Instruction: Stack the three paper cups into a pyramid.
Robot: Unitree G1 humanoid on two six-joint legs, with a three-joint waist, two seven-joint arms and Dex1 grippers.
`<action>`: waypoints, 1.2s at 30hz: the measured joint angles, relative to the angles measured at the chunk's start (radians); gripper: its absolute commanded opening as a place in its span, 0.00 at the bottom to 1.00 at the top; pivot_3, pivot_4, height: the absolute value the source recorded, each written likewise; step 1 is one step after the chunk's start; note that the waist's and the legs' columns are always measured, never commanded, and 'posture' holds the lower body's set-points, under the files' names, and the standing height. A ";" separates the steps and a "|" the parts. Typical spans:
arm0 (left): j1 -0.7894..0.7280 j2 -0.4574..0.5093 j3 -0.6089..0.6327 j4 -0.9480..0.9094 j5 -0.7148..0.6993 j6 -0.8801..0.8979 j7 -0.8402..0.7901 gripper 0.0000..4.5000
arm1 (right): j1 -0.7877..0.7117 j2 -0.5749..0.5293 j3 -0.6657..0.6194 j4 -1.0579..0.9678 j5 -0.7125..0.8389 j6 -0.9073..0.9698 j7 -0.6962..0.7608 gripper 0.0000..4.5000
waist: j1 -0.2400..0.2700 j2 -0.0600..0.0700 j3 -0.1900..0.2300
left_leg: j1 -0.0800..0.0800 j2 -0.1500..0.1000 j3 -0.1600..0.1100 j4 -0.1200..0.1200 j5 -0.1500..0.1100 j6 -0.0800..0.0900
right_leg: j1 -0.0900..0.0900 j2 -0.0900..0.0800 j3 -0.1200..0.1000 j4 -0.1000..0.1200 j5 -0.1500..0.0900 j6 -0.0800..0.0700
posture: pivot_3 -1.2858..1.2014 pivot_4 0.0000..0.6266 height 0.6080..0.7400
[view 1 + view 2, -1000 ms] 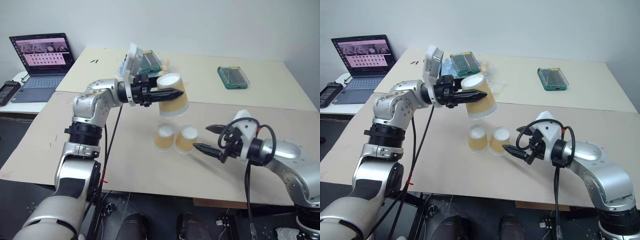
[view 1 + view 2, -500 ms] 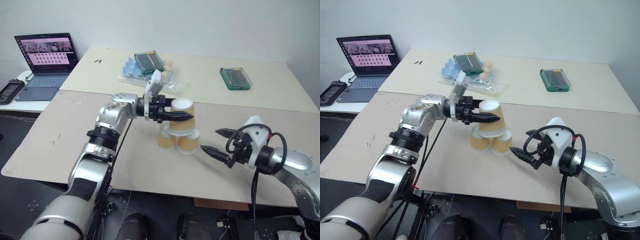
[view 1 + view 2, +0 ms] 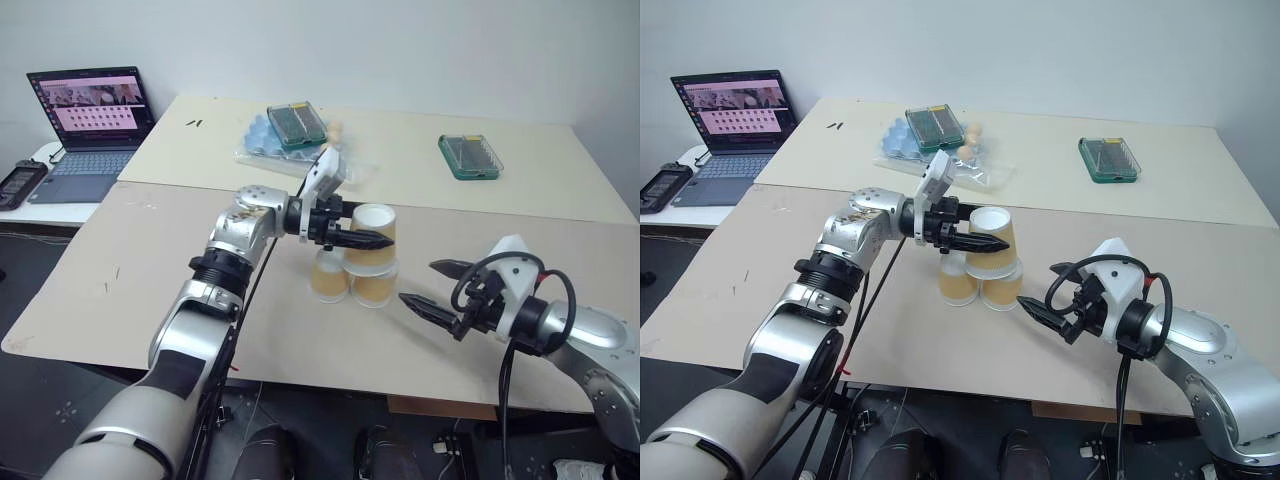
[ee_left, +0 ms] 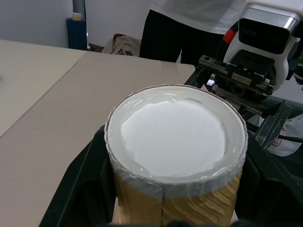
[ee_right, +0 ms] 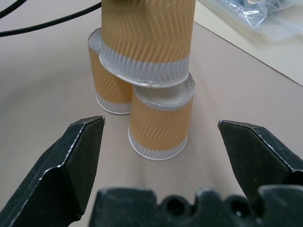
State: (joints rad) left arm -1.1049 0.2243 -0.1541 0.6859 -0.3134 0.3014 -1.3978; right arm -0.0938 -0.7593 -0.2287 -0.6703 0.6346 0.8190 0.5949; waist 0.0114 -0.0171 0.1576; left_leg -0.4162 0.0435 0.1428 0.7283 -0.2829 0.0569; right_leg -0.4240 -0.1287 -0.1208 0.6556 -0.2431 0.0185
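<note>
Lowered since a second ago: third cup (image 3: 371, 238), clamped by left gripper (image 3: 380, 241), atop two base cups (image 3: 352, 283) mid-table (image 3: 120, 290); right gripper (image 3: 436, 286) wide open, empty, beside them.

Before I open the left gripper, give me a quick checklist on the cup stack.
1. Two base cups upside down, side by side: ok.
2. Top cup upside down over both: ok.
3. Top cup's rim seated flat on both bases: cannot tell; in the right wrist view it looks slightly tilted.
4. Left gripper shut on top cup: ok.
5. Right gripper open, apart from the stack: ok.
</note>
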 measured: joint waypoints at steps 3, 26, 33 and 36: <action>-0.006 0.006 0.003 0.014 0.004 -0.013 0.000 0.58 | -0.002 0.000 0.001 0.000 0.000 0.000 -0.003 1.00 | 0.000 0.000 0.000 | 0.000 0.000 0.000 0.000 0.000 0.000 | 0.000 0.000 0.000 0.000 0.000 0.000 | 0.52 0.24 0.75; -0.033 0.008 0.002 0.077 0.076 -0.064 0.008 0.99 | -0.014 0.000 0.012 0.011 -0.001 0.000 -0.008 1.00 | 0.000 0.000 0.000 | 0.000 0.000 0.000 0.000 0.000 0.001 | 0.000 0.000 0.000 0.000 0.000 0.000 | 0.52 0.24 0.75; -0.040 0.005 0.030 0.070 0.067 -0.035 0.013 0.99 | -0.014 0.001 0.015 0.015 -0.004 -0.002 -0.008 1.00 | 0.001 0.000 0.000 | 0.000 0.000 0.000 0.000 0.000 0.001 | 0.000 0.000 0.000 0.000 0.000 0.000 | 0.52 0.24 0.75; -0.055 0.014 0.052 0.032 0.037 0.005 0.012 0.99 | -0.017 0.001 0.021 0.029 -0.006 -0.003 -0.007 1.00 | 0.000 0.000 0.000 | -0.001 0.000 0.000 0.000 0.000 0.001 | -0.001 0.000 0.000 0.000 0.000 0.000 | 0.52 0.24 0.75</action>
State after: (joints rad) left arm -1.1599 0.2382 -0.1024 0.7176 -0.2767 0.3066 -1.3853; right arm -0.1109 -0.7586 -0.2075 -0.6412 0.6287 0.8160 0.5878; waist 0.0115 -0.0173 0.1577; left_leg -0.4171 0.0435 0.1427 0.7286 -0.2832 0.0575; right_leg -0.4247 -0.1288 -0.1208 0.6557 -0.2431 0.0185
